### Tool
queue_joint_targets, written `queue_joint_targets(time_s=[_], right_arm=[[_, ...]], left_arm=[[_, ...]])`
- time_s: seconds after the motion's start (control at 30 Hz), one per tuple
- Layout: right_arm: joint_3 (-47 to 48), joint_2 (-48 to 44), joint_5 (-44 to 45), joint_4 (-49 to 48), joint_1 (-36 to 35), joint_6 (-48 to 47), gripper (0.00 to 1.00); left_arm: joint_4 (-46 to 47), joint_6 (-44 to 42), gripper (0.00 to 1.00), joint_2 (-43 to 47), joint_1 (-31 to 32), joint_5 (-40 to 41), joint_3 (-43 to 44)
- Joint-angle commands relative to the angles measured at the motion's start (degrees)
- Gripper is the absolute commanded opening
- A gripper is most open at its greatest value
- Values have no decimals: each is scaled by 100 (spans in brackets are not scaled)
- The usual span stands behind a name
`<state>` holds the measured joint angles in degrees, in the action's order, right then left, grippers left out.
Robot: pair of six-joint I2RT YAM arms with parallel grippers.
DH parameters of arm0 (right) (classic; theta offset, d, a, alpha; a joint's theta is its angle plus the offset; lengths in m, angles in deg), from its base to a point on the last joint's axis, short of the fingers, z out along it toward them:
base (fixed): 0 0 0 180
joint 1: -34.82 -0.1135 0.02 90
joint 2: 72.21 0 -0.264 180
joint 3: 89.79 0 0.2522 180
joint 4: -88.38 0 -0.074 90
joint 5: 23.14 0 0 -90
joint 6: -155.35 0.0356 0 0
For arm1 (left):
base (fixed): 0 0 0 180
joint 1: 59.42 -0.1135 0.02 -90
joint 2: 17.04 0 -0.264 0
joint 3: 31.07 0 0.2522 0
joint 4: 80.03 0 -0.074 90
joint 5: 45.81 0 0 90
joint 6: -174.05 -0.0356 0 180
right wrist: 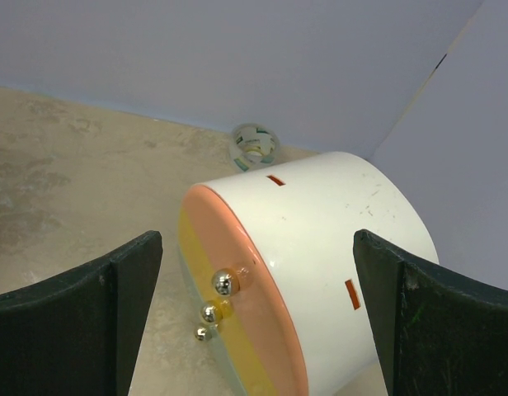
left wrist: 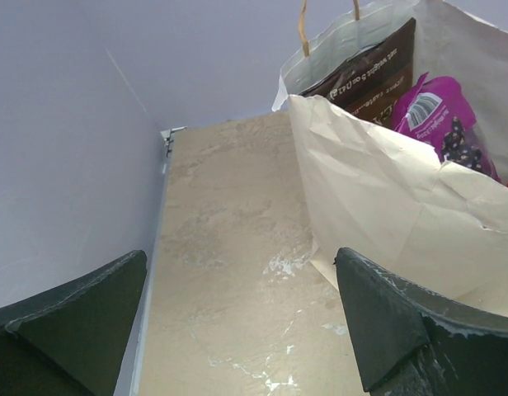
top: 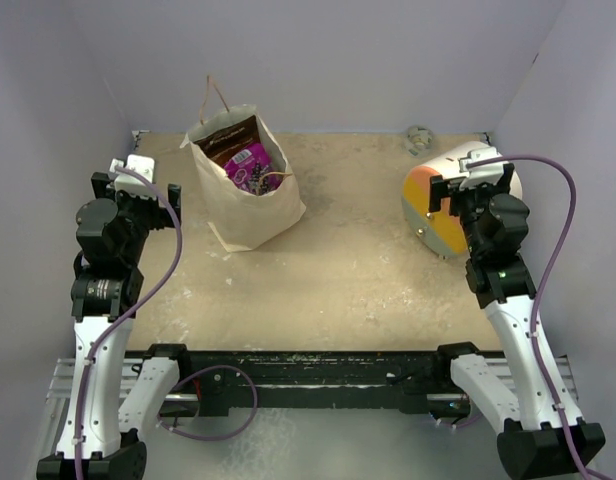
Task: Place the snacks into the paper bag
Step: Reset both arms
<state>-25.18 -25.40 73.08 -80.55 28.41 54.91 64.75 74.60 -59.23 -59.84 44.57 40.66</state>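
Paper bag at 11 o'clock holds snacks; left gripper, right gripper gape empty.
Only the right wrist and top views show the cylinder's metal knobs.

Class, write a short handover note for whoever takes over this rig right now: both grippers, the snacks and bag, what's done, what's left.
Left gripper: jaws wide apart, empty, beside the paper bag.
Right gripper: jaws wide apart, empty, facing the cream cylinder lying on its side.
Bag stands upright, far left; brown packet and purple packet show inside.
Done: those packets are bagged.
Left: no loose packet shows in any view; likely nothing more, but check behind the cylinder.
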Motion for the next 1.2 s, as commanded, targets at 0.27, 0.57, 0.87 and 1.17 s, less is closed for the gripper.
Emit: queue_joint_targets(time_s=[0.27,0.57,0.87,1.17], right_arm=[[66,-217,-34,-83,-44,-118,100],[70,-160,-152,-12,-44,-141,100],[74,-137,-240,24,-70,-125,100],[76,-128,-193,11,-62,-108,100]], left_arm=[[14,165,99,63,-142,305,339],[69,169,99,36,-142,275,284],[104,141,99,25,-142,260,256],[113,116,99,53,-142,269,233]])
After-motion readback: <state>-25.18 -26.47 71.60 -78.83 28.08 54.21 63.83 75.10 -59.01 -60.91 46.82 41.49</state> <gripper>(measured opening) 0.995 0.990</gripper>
